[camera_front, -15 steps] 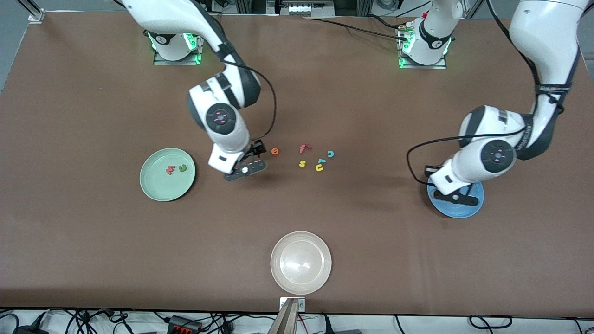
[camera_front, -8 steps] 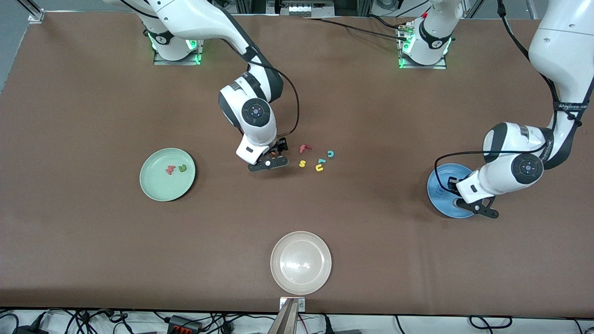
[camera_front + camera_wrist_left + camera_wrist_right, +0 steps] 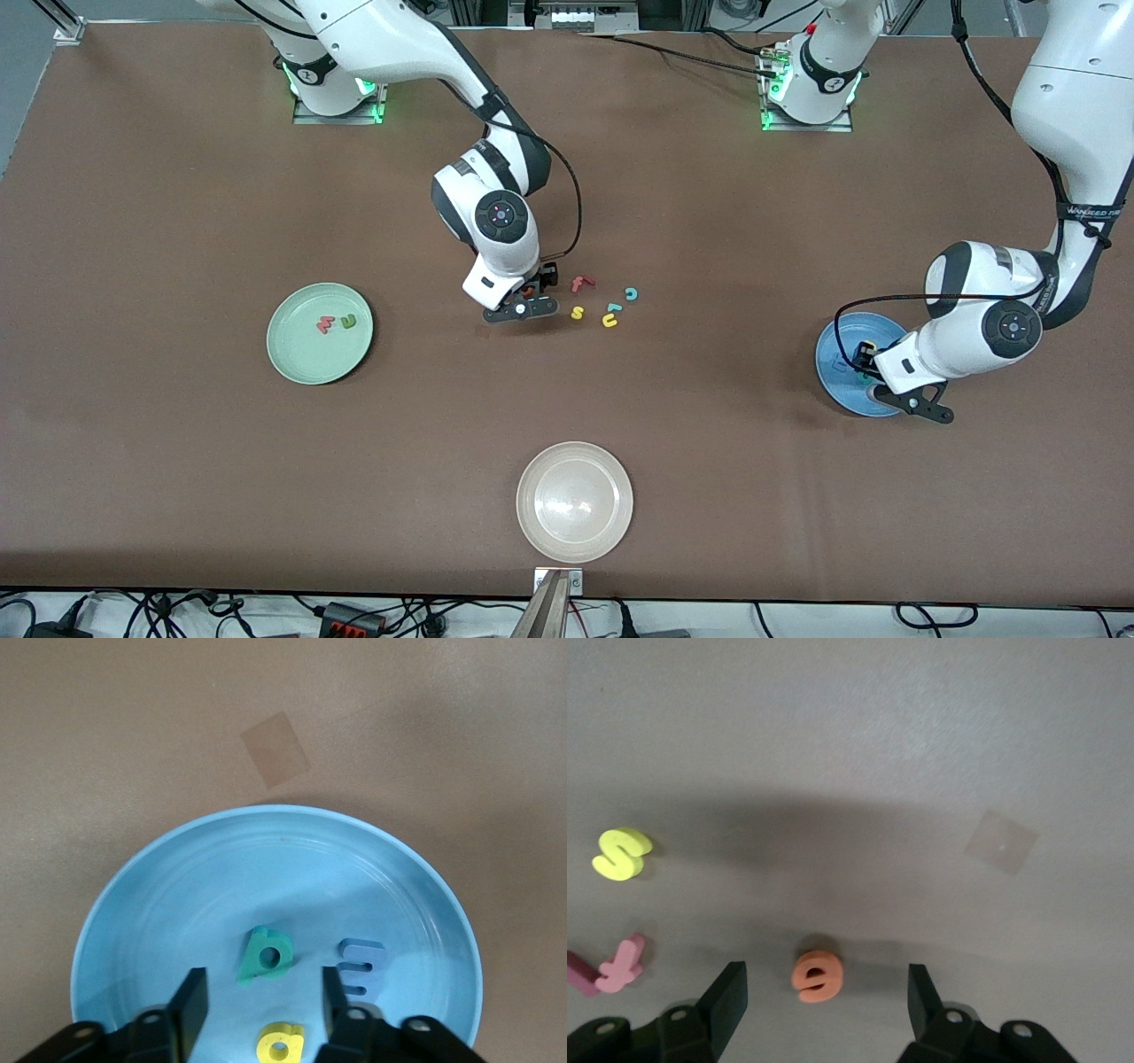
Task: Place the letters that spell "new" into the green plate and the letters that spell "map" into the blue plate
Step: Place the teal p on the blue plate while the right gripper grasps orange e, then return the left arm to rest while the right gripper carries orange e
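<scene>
A brown tabletop [image 3: 177,461] carries a cream plate [image 3: 575,501] nearest the front camera. Red "f" [image 3: 580,283], yellow "s" [image 3: 577,312] and teal "c" [image 3: 631,293] crowd beside the orange "e" [image 3: 818,974], which lies between the right tool's [image 3: 824,997] spread fingers. The green plate [image 3: 297,363] holds "w" [image 3: 325,325] and "n" [image 3: 348,321]. The left tool [image 3: 261,1003] hangs spread over the blue plate [image 3: 177,877], which holds "p" [image 3: 266,954], "m" [image 3: 361,964] and "a" [image 3: 280,1041].

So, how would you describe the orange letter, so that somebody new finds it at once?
Find the loose cluster of small foam letters mid-table, between the green plate and the blue plate. The orange letter lies at the cluster's end toward the green plate, on the table between the open fingers of the right gripper. It is the only orange one.
</scene>
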You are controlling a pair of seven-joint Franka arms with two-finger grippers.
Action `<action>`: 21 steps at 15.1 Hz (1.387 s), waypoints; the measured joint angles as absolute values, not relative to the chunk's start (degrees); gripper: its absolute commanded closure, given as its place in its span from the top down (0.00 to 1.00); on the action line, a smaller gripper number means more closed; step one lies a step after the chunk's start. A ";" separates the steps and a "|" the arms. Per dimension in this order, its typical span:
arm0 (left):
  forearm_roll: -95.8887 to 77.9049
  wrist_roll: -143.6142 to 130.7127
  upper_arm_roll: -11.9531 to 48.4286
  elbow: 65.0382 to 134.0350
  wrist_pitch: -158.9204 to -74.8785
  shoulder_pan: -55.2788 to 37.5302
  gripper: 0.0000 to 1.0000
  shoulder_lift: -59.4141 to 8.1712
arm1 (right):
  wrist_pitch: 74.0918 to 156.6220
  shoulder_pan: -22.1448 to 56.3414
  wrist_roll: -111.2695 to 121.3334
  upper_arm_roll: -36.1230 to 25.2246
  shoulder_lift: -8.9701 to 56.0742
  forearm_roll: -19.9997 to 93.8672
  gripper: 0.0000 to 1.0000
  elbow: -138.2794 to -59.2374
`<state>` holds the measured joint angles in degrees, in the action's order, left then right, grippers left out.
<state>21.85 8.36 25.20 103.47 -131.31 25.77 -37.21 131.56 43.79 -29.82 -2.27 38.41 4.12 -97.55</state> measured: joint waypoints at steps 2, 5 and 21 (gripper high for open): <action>21.85 8.05 25.58 103.22 -130.75 25.75 1.00 -37.17 | 131.56 44.43 -31.78 -2.26 38.50 4.28 0.79 -97.55; 21.85 5.73 27.76 100.95 -124.66 25.66 1.00 -36.61 | 131.56 44.80 -33.20 -2.27 38.90 4.28 0.72 -97.55; 14.74 -12.57 42.35 82.55 -85.03 22.67 1.00 -23.81 | 132.12 44.46 -33.56 -2.83 40.66 5.54 0.54 -97.17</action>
